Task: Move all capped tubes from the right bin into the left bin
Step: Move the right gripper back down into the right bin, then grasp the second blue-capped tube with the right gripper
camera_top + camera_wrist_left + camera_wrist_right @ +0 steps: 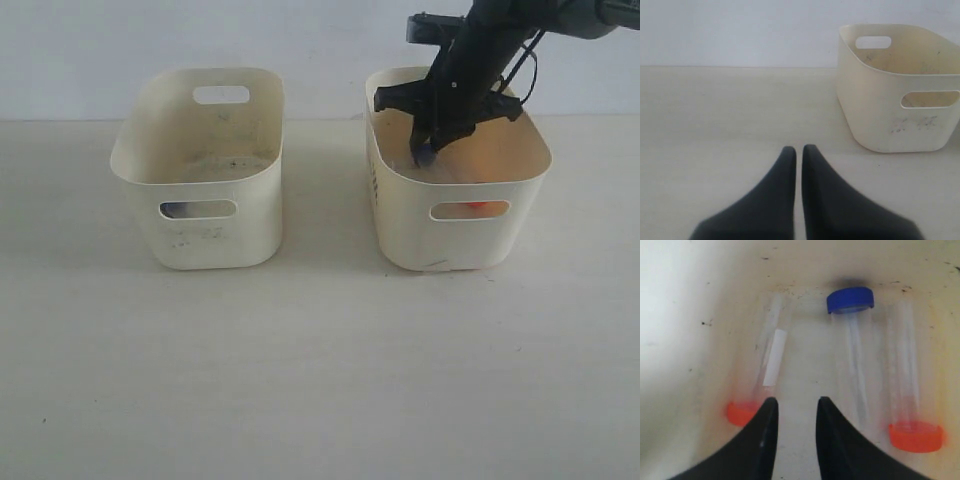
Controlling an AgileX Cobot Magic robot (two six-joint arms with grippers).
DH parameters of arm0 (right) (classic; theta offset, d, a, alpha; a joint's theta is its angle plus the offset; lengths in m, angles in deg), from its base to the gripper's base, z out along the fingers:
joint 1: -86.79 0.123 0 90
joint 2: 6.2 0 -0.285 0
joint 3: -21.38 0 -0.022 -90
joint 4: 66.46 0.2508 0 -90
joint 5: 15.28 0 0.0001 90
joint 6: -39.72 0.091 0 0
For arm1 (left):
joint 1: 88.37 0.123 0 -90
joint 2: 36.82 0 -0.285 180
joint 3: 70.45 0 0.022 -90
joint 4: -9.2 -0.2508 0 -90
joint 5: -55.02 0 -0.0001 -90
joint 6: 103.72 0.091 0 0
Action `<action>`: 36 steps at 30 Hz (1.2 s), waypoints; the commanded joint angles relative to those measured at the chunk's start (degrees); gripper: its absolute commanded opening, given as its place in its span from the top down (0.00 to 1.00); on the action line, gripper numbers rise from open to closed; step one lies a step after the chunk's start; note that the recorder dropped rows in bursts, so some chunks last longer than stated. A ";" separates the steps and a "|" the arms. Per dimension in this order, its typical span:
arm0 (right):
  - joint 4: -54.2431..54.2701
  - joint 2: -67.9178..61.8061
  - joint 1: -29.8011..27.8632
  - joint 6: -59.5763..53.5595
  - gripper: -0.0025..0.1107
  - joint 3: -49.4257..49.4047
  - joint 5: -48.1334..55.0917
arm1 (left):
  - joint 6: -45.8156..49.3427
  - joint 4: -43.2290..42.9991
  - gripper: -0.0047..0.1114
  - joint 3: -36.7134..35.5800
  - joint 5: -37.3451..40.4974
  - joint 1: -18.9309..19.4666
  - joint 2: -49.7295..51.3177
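Three tubes: you're looking at 3 capped tubes lying flat on the floor of the right bin [455,240]; labelled orange-cap tube [771,357], blue-cap tube [854,345], plain orange-cap tube [916,435]
Right gripper [795,440]: it's reaching down inside the right bin; its fingers are standing apart w/ only bare bin floor showing between them; it's gripping nothing
Long axis: all 3 are lying approx parallel, running along the way the fingers are pointing; so the jaws would be closing across a tube's width, not its length
Offset: the labelled orange-cap tube is lying just beside one finger, its cap partly hiding behind that fingertip; the blue-cap tube is lying off the other finger, cap at the far end; the plain orange-cap tube is lying beyond that, furthest from the gap
Likely pick: prob the labelled one, being nearest; you're needing a small sideways shift to get the gap astride it
Left gripper [798,156]: it's sitting over bare table [715,110], fingers nearly together, holding nothing; well apart from the right bin, so the rt arm is the nearer one
Left bin [200,240]: something dark is showing thru its front cut-out; can't tell what
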 commanded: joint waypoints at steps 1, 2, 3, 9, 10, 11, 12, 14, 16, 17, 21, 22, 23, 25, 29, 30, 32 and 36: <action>-4.42 -1.26 -0.17 1.92 0.75 0.22 -0.66 | -0.12 0.50 0.92 -0.15 0.03 -0.23 -0.22; -5.15 -1.60 -0.17 2.34 0.75 0.22 -1.13 | -0.12 0.50 0.92 -0.15 0.03 -0.23 -0.22; -5.60 -1.56 -0.17 2.69 0.75 0.22 -1.87 | -0.12 0.50 0.92 -0.15 0.03 -0.23 -0.22; -6.46 -1.68 -0.07 2.95 0.75 0.22 -5.44 | -0.12 0.50 0.92 -0.15 0.03 -0.23 -0.22; -6.87 -1.80 -0.07 3.08 0.75 0.22 -5.57 | -0.12 0.50 0.92 -0.15 0.03 -0.23 -0.22; -7.65 -1.93 -0.07 3.88 0.75 0.22 -5.57 | -0.12 0.50 0.92 -0.15 0.03 -0.23 -0.22; -8.60 -2.07 -0.07 4.62 0.75 0.22 -5.19 | -0.12 0.50 0.92 -0.15 0.03 -0.23 -0.22; -9.88 -2.45 -0.07 5.91 0.75 0.22 -4.59 | -0.12 0.50 0.92 -0.15 0.03 -0.23 -0.22; -10.02 -2.89 -0.07 6.45 0.75 0.22 -4.46 | -0.12 0.50 0.92 -0.15 0.03 -0.23 -0.22; -10.02 -3.00 -0.07 6.74 0.75 0.22 -4.57 | -0.12 0.50 0.92 -0.15 0.03 -0.23 -0.22; -9.84 -3.11 0.00 7.05 0.75 0.22 -5.70 | -0.12 0.50 0.92 -0.15 0.03 -0.23 -0.22; -10.07 -3.11 0.00 7.05 0.75 0.22 -5.85 | -0.12 0.50 0.92 -0.15 0.03 -0.23 -0.22; -10.07 -3.24 0.00 7.05 0.75 0.22 -5.83 | -0.12 0.50 0.92 -0.15 0.03 -0.23 -0.22; -11.25 -3.36 0.00 7.74 0.75 0.22 -5.97 | -0.12 0.50 0.92 -0.15 0.03 -0.23 -0.22; -11.79 -3.36 0.00 7.92 0.72 0.22 -7.76 | -0.12 0.50 0.92 -0.15 0.03 -0.23 -0.22; -11.79 -3.36 0.00 7.92 0.68 0.22 -7.88 | -0.12 0.50 0.92 -0.15 0.03 -0.23 -0.22; -11.79 -3.36 0.00 7.92 0.57 0.22 -7.88 | -0.12 0.50 0.92 -0.15 0.03 -0.23 -0.22; -12.30 -3.36 0.00 9.93 0.52 0.22 -7.66 | -0.12 0.50 0.92 -0.15 0.03 -0.23 -0.22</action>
